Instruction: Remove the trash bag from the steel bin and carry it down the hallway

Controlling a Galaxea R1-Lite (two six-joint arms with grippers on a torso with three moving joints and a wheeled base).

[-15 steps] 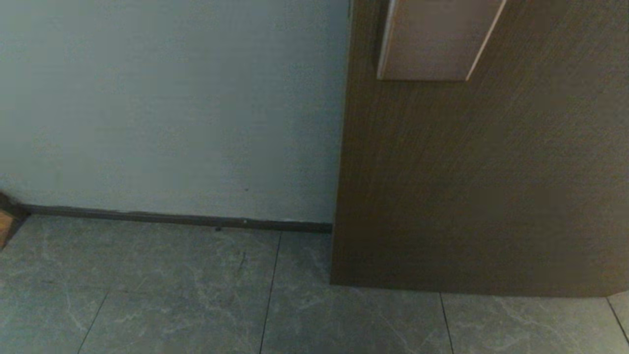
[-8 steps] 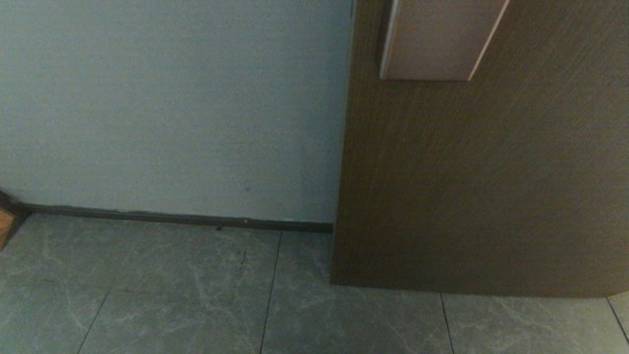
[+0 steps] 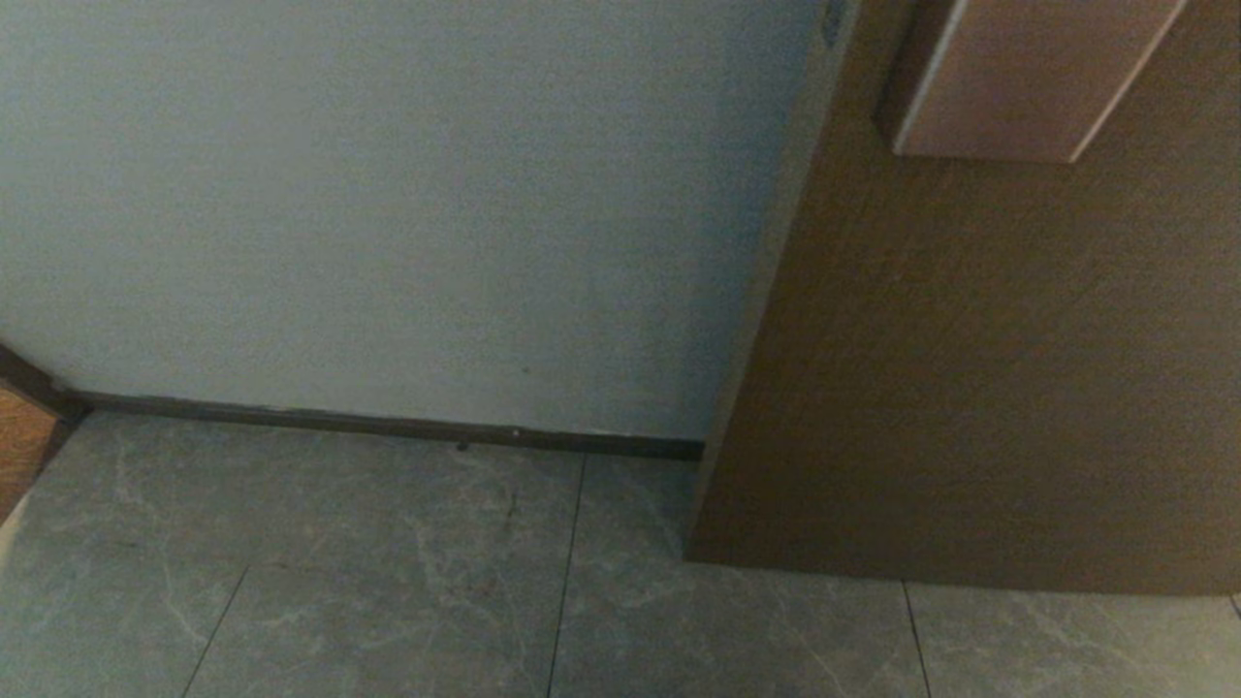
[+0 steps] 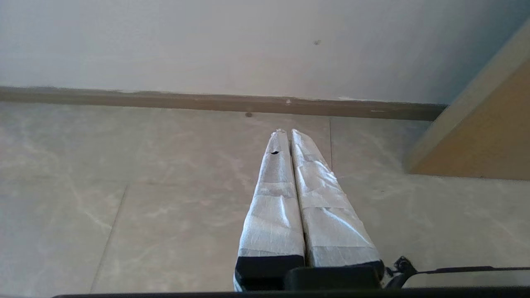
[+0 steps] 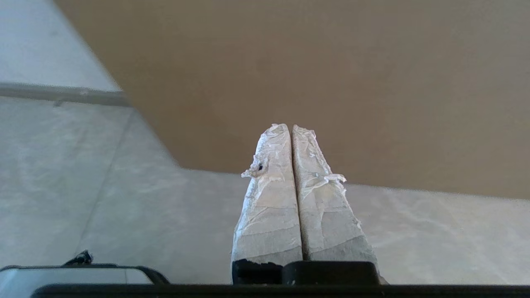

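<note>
We see in the head view a white wall (image 3: 388, 194) that fills the area from nine to twelve o'clock, with a dark baseboard (image 3: 388, 425) along its foot. A brown wooden panel (image 3: 970, 388) stands at three o'clock and reaches down to the floor, and a lighter plate (image 3: 1028, 87) sits on it at about one o'clock. The grey marble-look tiles of the hallway (image 3: 388, 582) lie across six o'clock, with thin dark joints between them. At nine o'clock, at the very edge, a small strip of orange-brown wood (image 3: 19, 446) is visible.

Neither arm appears in the head view. In its own wrist view the left gripper (image 4: 285, 133) has its two tape-wrapped fingers (image 4: 273, 215) pressed together, and we see nothing between them; it points toward the baseboard. The right gripper (image 5: 290, 126) is also fully closed and empty, with frayed tape on its fingers (image 5: 269, 215), and it points toward the foot of the brown panel.

The trash bag and the steel bin are in none of the views, so we cannot tell where they are.
</note>
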